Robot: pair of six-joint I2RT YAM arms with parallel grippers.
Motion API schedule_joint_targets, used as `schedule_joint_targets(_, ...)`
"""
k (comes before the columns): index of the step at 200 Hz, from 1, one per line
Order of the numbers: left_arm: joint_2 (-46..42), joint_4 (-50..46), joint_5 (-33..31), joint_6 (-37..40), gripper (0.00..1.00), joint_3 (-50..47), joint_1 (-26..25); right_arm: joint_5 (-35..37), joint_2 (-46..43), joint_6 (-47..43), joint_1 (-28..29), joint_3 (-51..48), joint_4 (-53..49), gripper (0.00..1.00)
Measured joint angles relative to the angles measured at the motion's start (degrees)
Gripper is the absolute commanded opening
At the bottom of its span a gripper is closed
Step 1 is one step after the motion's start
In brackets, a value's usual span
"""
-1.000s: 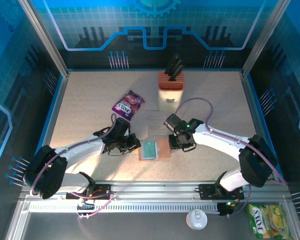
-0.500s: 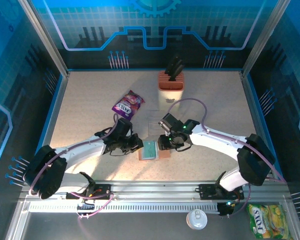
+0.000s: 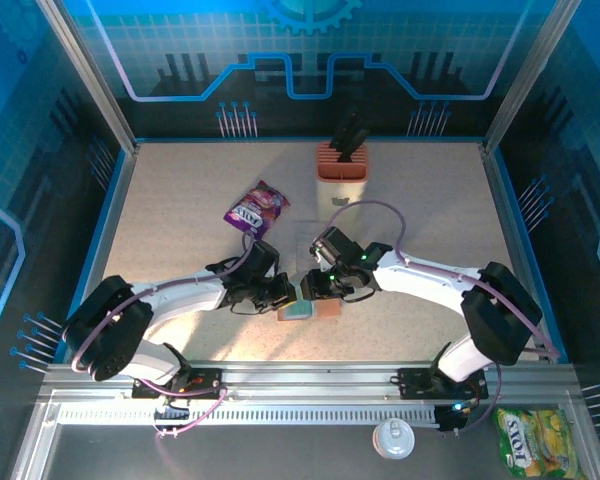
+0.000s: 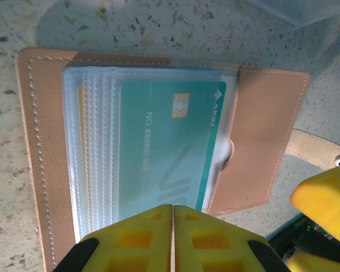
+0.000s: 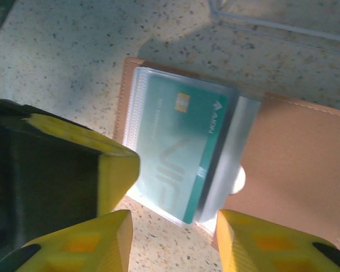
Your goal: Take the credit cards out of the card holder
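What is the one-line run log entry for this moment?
card holder: open on table | teal card: lying in holder | left gripper: shut at holder edge | right gripper: open above card

right hand (image 5: 174, 225): parted | card holder (image 5: 297, 164): open | credit card (image 5: 173, 161): sleeved

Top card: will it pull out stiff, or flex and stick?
The card lies flat with crisp edges, so probably stiff. It sits in a clear sleeve, so it may drag. The holder looks thin and light; it could slide along.
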Motion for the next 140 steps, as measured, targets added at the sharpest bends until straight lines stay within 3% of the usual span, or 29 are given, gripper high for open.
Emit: schedule_joint_targets(140,0.26,-4.66,-5.14,2.84,0.10,0.17,-0.13,-8.00,4.26,2.58,-1.73,-3.91,10.71,0.39)
